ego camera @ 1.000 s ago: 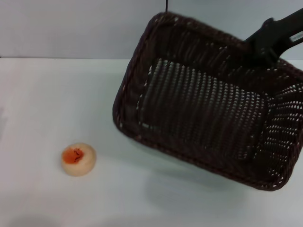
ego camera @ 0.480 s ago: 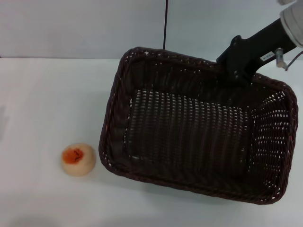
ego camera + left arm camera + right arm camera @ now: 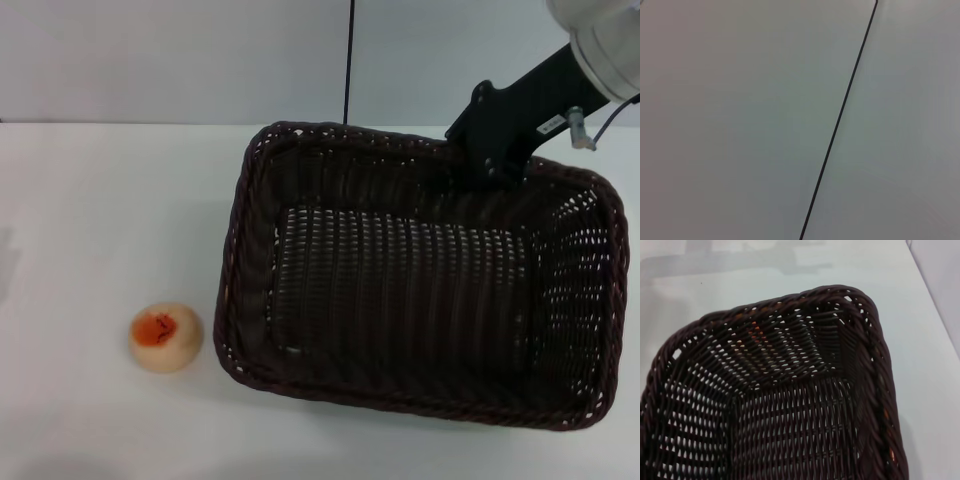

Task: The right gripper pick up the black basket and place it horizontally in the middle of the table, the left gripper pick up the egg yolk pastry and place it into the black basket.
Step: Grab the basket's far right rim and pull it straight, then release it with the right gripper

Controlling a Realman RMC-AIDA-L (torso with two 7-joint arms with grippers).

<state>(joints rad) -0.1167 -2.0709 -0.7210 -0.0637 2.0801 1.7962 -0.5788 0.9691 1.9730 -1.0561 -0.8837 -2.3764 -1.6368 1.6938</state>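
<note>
White table (image 3: pixel 90 210) fills my head cam, w/ a pale grey wall (image 3: pixel 170 60) behind it and a thin black vertical line (image 3: pixel 349 60) running down that wall. Left wrist cam gives me just that pale surface w/ the dark line across it, so the left gripper isn't in any view I have

Biggest item is the black basket (image 3: pixel 400 290), mouth up, just above the table right of centre, its long side running roughly across my view w/ a slight skew. From the right wrist cam I look down into one corner of it (image 3: pixel 790 405); weave is open enough that table shows through the slats, and a small orange glint shows through the far wall

Right gripper (image 3: pixel 487 152) comes in from the upper right on its black wrist, w/ the white arm above, and sits at the basket's far rim. Fingertips are hidden by wrist and rim, so I can't tell if it's clamped on the rim or let go

Egg yolk pastry (image 3: pixel 166 337) rests on the table just left of the basket's near-left corner, not touching, orange patch up
</note>
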